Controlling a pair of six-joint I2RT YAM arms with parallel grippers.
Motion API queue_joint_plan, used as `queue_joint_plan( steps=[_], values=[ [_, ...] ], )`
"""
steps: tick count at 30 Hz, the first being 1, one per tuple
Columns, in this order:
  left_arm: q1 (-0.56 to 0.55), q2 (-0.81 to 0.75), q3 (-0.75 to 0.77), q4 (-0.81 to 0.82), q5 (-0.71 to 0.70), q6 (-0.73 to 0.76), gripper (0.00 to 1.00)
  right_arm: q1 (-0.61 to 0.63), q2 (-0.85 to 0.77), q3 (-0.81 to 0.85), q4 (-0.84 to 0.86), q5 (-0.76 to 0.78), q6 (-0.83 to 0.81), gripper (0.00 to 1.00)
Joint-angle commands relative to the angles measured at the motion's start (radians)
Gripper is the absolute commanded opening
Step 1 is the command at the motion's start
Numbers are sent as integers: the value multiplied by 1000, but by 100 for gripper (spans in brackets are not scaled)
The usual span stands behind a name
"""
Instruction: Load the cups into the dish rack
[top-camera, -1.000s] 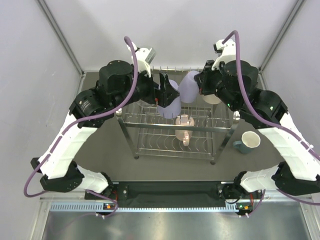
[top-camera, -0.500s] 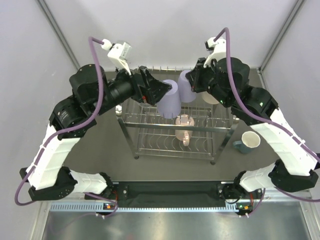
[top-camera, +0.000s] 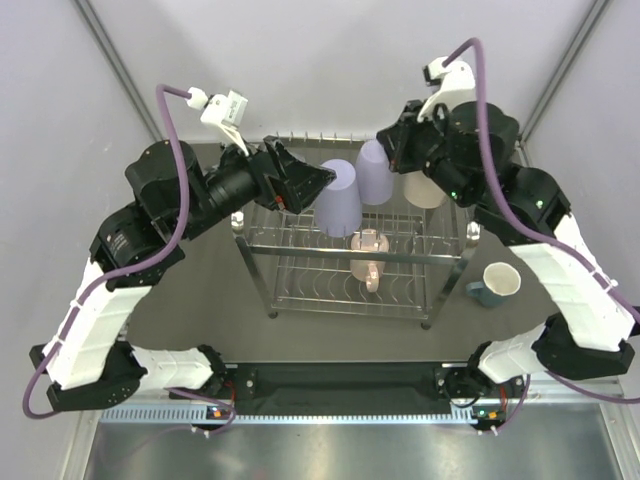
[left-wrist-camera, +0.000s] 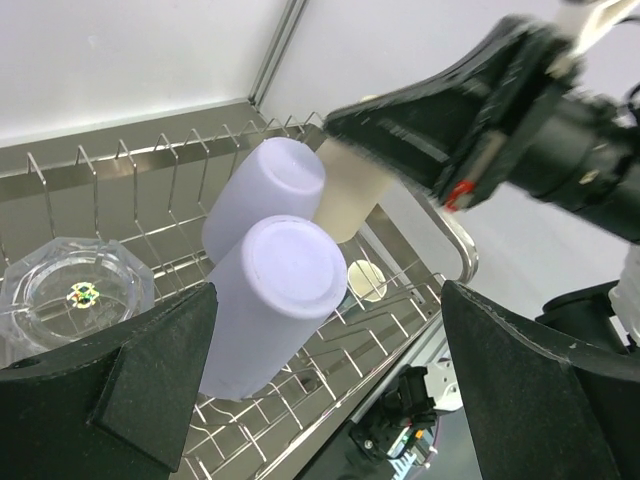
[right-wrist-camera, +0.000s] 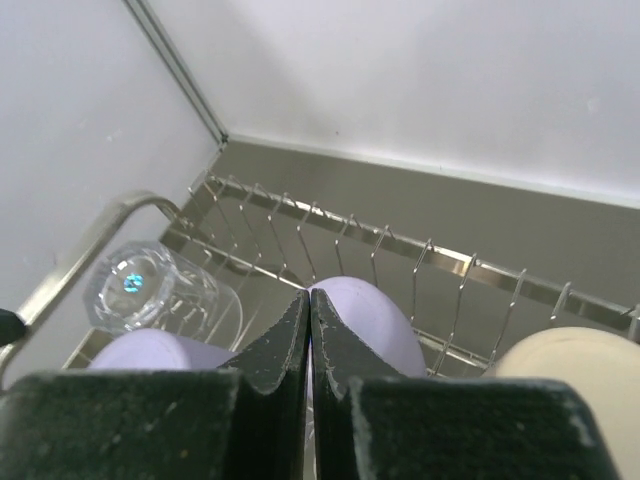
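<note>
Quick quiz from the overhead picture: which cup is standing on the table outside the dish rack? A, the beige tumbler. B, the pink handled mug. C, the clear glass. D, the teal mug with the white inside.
D: the teal mug stands upright on the table beside the dish rack, on the right arm's side, not inside its wires.

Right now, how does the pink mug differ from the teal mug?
Place: the pink mug sits inside the dish rack; the teal mug stands on the table, right of the rack.
Colour: the pink mug is pink all over; the teal mug has a white inside.
Pose: the teal mug is upright, mouth up; the pink mug's pose is unclear through the wires.
Shared: both have a handle, and neither is held.
</note>
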Motion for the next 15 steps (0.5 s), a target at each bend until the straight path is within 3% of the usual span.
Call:
queue_joint_plan(
  steps=[1,9,15],
  values=[
    [-3,-29,-16,85,-18,-21,98,-8,-10,99,-10,41,-28,0],
    [-3,-38,-19,85,-25,-41,98,-51,-104,122,-61,272,-144,5],
    [-3,-121,-97,189,-51,-35,98,-284,-231,19,-70,452,-253,10]
  ],
)
